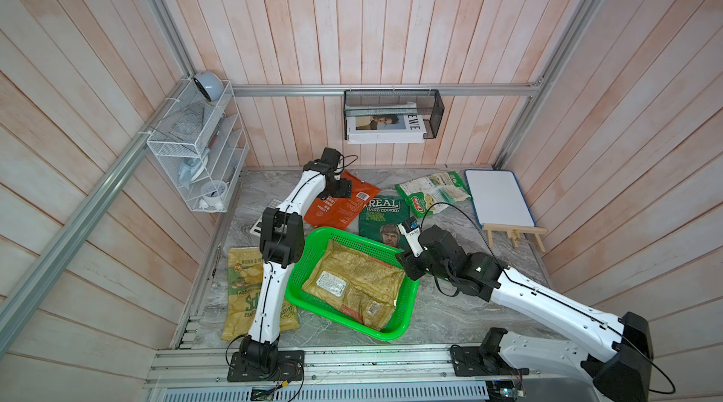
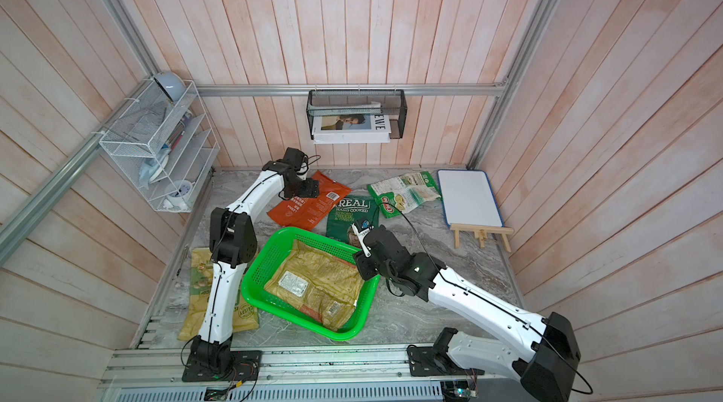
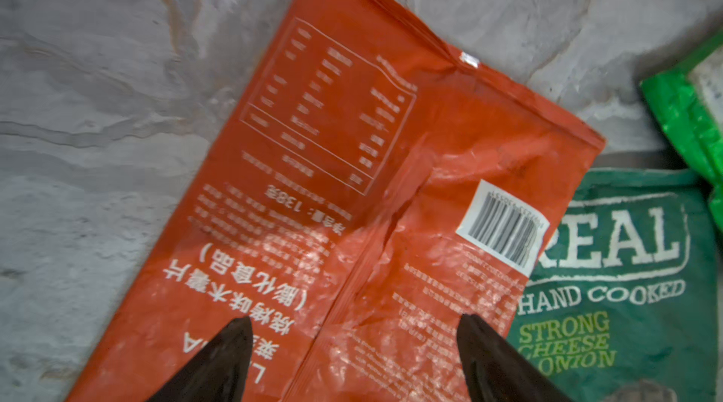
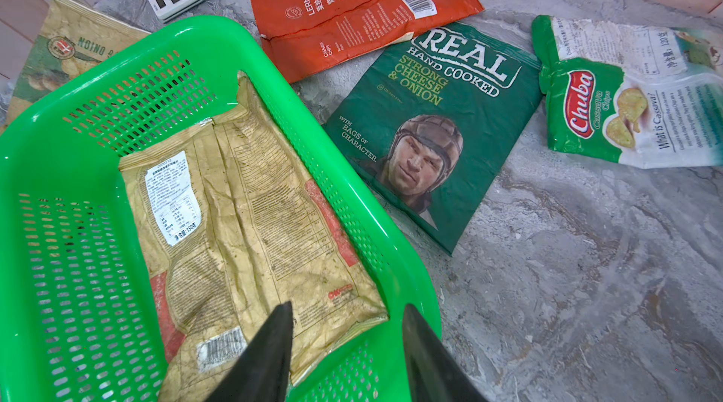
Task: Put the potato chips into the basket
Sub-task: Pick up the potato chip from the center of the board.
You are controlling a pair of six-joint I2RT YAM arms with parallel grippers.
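Right gripper half-open over basket rim, arm angled inward; left gripper wide above orange-red bag, arm outstretched.

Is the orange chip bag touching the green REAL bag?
Touching. Left wrist view: the orange bag overlaps the REAL bag, hiding part of its R.

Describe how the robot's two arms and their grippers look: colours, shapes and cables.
The left arm and right arm share smooth white shell links between bulky black joint housings, on black base plates. Thin black cables run along the shells and loop loose at the joints. The left gripper and right gripper each carry two black, tapered, pointed fingers.
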